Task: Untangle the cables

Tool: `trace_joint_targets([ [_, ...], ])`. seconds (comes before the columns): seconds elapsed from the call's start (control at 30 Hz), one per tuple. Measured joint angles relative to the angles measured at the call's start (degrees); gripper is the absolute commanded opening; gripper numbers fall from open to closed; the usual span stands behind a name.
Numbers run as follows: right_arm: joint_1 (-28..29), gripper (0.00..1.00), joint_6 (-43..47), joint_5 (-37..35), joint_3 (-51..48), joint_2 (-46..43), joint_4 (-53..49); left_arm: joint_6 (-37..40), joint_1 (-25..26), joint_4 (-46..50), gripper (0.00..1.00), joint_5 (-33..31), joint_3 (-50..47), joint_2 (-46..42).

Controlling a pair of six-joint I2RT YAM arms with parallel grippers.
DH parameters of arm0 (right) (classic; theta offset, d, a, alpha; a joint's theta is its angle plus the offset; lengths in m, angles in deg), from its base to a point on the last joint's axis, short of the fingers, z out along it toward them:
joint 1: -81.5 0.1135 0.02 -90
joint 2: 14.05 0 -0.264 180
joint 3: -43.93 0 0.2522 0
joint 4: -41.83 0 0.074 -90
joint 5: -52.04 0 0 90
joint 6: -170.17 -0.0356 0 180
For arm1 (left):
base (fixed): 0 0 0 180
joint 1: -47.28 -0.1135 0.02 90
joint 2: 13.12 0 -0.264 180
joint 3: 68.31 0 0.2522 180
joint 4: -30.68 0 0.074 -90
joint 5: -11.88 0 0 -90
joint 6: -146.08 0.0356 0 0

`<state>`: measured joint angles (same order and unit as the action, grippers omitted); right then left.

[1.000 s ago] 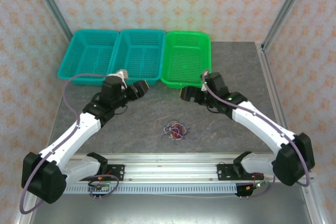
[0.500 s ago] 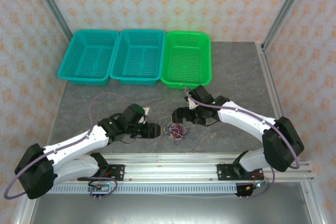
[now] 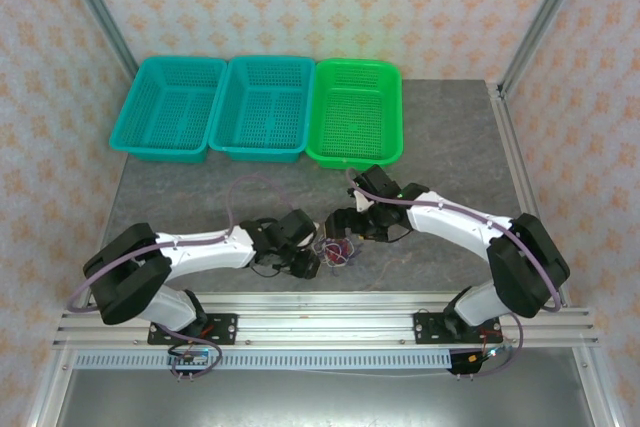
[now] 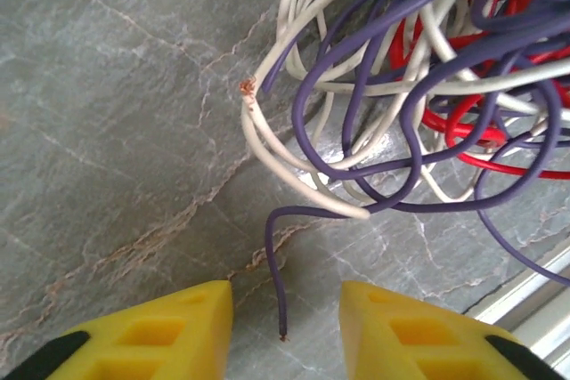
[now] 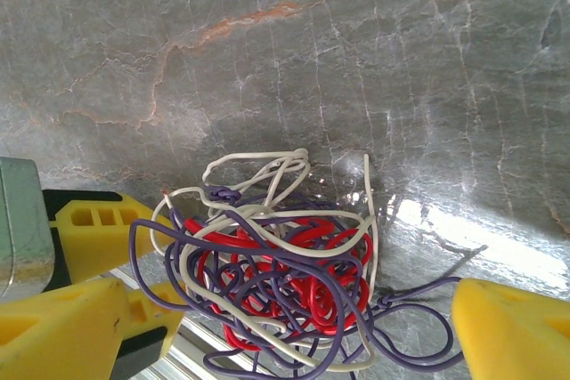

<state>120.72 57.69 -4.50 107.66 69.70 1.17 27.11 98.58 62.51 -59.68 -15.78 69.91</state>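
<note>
A small knot of thin white, red and purple cables (image 3: 337,249) lies on the grey marbled tabletop (image 3: 440,147), close to its near edge, at 6 o'clock from a green plastic mesh basket (image 3: 356,117). A teal mesh basket (image 3: 260,107) and a second teal basket (image 3: 168,107) stand in line with it at its 9 o'clock.

From above the knot is too small to pick out single strands. The left gripper (image 3: 310,265) sits low just at its 8 o'clock and the right gripper (image 3: 345,232) just at its 12 o'clock; both are dark there and hard to read.

In the left wrist view the yellow jaws stand apart, cut off by the lower edge. A loose purple wire end (image 4: 278,291) hangs down between them, touching neither. The knot runs off the frame at 12 and 3 o'clock; one white strand shows a bare coppery tip (image 4: 247,87). A pale metal rail (image 4: 534,309) crosses the corner at 4 o'clock.

In the right wrist view the jaws are spread wide, their yellow tips at 7 and 5 o'clock clipped by the frame. The knot lies between them with purple loops reaching the right-hand tip, and its lowest loops pass out of the bottom edge. At its 9 o'clock the left gripper's yellow jaws come in, one partly hidden behind the right gripper's own; whether they touch a strand cannot be told.
</note>
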Motion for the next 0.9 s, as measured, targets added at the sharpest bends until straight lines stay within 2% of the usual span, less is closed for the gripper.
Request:
trace_joint_targets([
  [0.23, 0.00, 0.92, -0.46, 0.02, 0.00, 0.22, -0.04, 2.25, 0.09, -0.28, 0.19, -2.25, 1.22, 2.80],
  [0.33, 0.02, 0.92, -0.52, 0.02, 0.02, 0.22, -0.04, 2.86, -0.04, -0.04, 0.00, -2.89, 1.36, 3.02],
  [0.47, 1.90, 0.90, -0.66, -0.52, 0.07, 0.52, -0.04, 3.17, -0.11, -0.22, 0.00, -3.08, 1.14, 2.56],
  [0.53, 3.85, 0.79, -0.52, -1.33, 0.39, 1.64, 0.00, 3.15, -0.02, -1.79, 0.00, -3.06, 0.39, 1.62],
  [0.7, 7.26, 0.28, -0.94, -4.00, 1.57, 7.56, 1.20, 2.95, -0.02, -2.47, 0.00, -5.49, -1.44, -4.92],
  [0.73, 7.30, 0.22, -1.14, -5.05, 1.57, 8.13, 1.27, 2.95, -0.02, -2.47, 0.00, -6.03, -1.46, -6.19],
  [0.77, 7.32, 0.17, -1.62, -6.80, 1.57, 8.50, 1.40, 2.91, -0.15, -2.45, 0.00, -7.26, -1.49, -7.96],
  [0.9, 5.77, 0.08, -4.35, -13.03, 0.63, 6.95, 2.54, 1.40, -4.04, -0.74, 0.00, -11.61, -2.05, -14.75],
])
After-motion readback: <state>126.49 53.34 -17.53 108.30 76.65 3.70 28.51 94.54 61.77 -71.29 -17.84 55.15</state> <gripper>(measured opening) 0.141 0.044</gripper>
